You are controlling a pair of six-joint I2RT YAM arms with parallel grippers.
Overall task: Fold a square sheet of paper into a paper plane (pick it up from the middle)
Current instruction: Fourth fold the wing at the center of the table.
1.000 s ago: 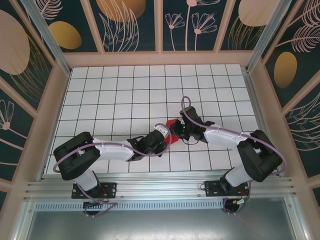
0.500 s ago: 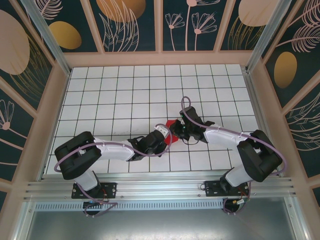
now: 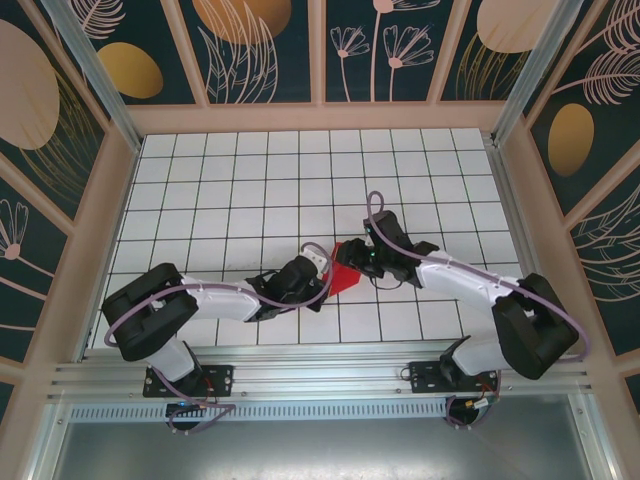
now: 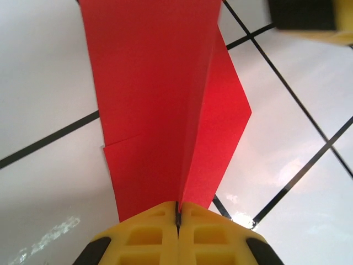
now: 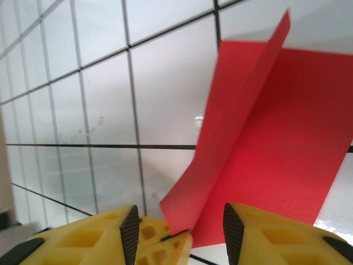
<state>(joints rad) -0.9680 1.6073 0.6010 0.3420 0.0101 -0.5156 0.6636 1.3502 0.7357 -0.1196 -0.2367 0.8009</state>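
In the top external view, the sheet of paper (image 3: 345, 273) sits over the table (image 3: 230, 200) just below the centre of the frame, with the left gripper (image 3: 323, 270) touching its left side and the right gripper (image 3: 356, 259) just beside its upper right edge.

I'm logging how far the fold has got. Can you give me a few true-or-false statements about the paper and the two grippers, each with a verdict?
1. The left gripper is shut on the red paper. True.
2. The red paper lies flat and unfolded on the table. False: it is creased, with one flap standing up.
3. The right gripper has its fingers pressed together. False: they stand apart, with the paper's edge in the gap.
4. Both grippers are at the paper, one on each side of it. True.
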